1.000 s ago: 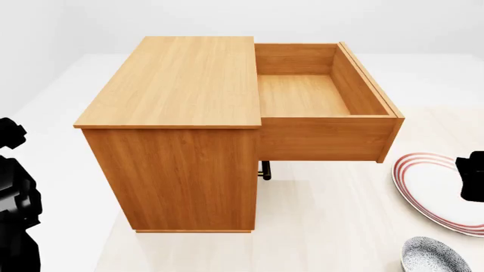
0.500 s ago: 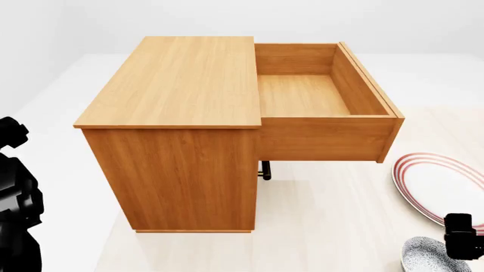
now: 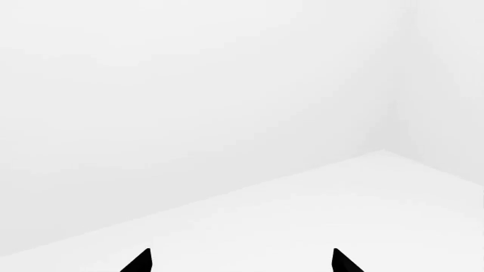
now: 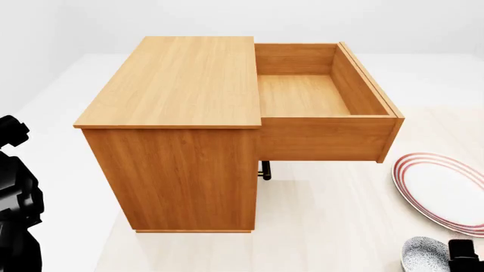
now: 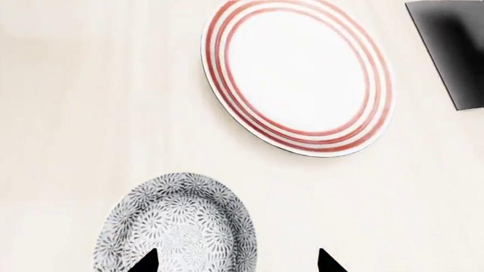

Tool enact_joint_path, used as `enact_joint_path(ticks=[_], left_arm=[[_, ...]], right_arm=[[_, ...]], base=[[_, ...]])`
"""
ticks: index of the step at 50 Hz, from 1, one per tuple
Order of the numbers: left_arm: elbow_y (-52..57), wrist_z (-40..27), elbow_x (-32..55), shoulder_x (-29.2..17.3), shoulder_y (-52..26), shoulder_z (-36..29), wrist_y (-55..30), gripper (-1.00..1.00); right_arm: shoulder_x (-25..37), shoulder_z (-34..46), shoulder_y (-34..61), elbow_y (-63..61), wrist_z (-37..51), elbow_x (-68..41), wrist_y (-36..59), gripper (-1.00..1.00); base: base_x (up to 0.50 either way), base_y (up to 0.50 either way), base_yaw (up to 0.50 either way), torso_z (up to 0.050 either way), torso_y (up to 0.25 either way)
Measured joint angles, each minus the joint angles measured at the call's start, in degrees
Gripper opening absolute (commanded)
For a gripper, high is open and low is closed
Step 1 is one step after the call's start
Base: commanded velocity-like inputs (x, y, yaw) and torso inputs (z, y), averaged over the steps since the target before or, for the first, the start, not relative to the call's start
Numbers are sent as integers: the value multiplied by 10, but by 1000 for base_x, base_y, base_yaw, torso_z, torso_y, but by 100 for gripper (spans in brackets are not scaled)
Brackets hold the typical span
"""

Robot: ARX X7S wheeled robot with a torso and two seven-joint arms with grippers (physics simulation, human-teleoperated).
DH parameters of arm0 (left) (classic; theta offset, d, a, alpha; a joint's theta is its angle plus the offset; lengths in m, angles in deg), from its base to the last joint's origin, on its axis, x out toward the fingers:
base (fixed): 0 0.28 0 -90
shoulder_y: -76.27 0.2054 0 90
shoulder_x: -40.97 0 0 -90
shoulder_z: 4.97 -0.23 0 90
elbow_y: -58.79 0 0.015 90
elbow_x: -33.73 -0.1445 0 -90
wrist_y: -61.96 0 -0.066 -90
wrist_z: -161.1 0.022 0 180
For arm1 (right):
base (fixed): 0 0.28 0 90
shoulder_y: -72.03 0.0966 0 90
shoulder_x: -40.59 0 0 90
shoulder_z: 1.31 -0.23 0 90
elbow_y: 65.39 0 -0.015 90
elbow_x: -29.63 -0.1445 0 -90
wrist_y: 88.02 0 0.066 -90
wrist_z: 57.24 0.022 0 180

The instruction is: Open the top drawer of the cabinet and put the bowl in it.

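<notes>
Hidden/cut off: bowl [image 4: 425,255] is clipped by the bottom edge in head view, near the bottom-right corner, w/ the right gripper [image 4: 465,256] partly over its right side; only a black block of the gripper shows there, tips not visible. Right wrist view: bowl [image 5: 178,226] also cut at the frame edge, speckled surface showing, the 2 black fingertips [image 5: 144,262] set apart w/ one over the bowl's rim area and the other off it on bare floor; contact can't be confirmed. Plate [image 5: 297,75] lies just beside the bowl, not touching. Dark panel [image 5: 450,48] at the wrist frame corner, can't ID. Left gripper [image 3: 240,262]: only 2 tips visible, spread apart, facing blank white wall/floor. Left arm [image 4: 17,198] sits at the left edge of head view, well clear of the cabinet [image 4: 178,130]. Top drawer [image 4: 321,102] pulled fully out, inside bare; lower drawers hidden except a handle end under it. Vs 0.5 s ago: right gripper has dropped lower toward the bottom-right corner, mostly out of frame; cabinet, drawer, plate, bowl unchanged.
</notes>
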Motion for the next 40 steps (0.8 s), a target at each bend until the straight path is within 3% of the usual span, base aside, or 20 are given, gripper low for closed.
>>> enact_joint_path(ticks=[40], left_arm=[[0, 3, 1, 2, 0, -1, 1, 100]], right_arm=[[-61, 166, 11, 94, -65, 188, -156, 100]], base=[[0, 0, 0, 0, 0]])
